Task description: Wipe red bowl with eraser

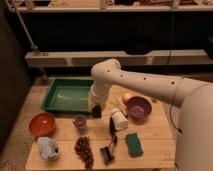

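Note:
The red bowl (42,123) sits at the left edge of the wooden table (150,132), upright, with nothing in it. My gripper (96,112) hangs low over the table at the front right corner of the green tray (67,95), well to the right of the red bowl and just above a small cup (80,121). It looks dark at its tip. I cannot make out the eraser as a separate thing; it may be hidden at the gripper.
A purple bowl (138,107) and a yellow fruit (127,96) sit right of the gripper. A white cup (119,119) lies on its side. A black clip-like tool (107,152), a green sponge (133,144), grapes (84,150) and a white cloth (48,147) lie along the front.

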`<state>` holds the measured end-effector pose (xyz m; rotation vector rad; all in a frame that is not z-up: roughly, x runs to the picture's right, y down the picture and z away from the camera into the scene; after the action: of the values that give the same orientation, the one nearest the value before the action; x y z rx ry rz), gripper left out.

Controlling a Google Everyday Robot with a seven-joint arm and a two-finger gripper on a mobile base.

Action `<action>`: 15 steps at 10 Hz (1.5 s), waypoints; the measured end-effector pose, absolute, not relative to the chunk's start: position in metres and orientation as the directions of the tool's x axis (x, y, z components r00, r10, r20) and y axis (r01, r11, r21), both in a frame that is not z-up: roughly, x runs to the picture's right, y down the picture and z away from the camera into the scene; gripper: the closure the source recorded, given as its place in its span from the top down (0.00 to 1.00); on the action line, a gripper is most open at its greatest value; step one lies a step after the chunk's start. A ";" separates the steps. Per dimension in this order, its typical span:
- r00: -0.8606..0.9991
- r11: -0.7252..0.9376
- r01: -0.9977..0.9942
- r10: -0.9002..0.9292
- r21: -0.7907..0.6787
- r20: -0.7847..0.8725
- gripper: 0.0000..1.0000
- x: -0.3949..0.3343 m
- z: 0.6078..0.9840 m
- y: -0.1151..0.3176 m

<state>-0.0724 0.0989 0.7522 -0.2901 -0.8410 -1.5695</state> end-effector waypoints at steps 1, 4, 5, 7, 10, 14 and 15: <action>-0.225 0.028 0.926 -0.759 0.376 0.611 0.00 -0.088 0.750 0.102; -0.356 -0.050 0.866 -0.761 0.498 0.543 0.00 -0.095 0.740 0.104; -0.443 -0.110 0.810 -0.759 0.577 0.477 0.00 -0.095 0.730 0.107; -0.550 -0.196 0.712 -0.753 0.674 0.362 0.00 -0.092 0.714 0.110; -0.609 -0.254 0.640 -0.744 0.725 0.276 0.00 -0.092 0.703 0.111; -0.612 -0.257 0.635 -0.743 0.728 0.272 0.00 -0.093 0.702 0.111; -0.612 -0.257 0.635 -0.742 0.728 0.272 0.00 -0.093 0.702 0.111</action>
<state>-0.0934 0.1112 0.7018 0.1567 -1.0602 -1.9668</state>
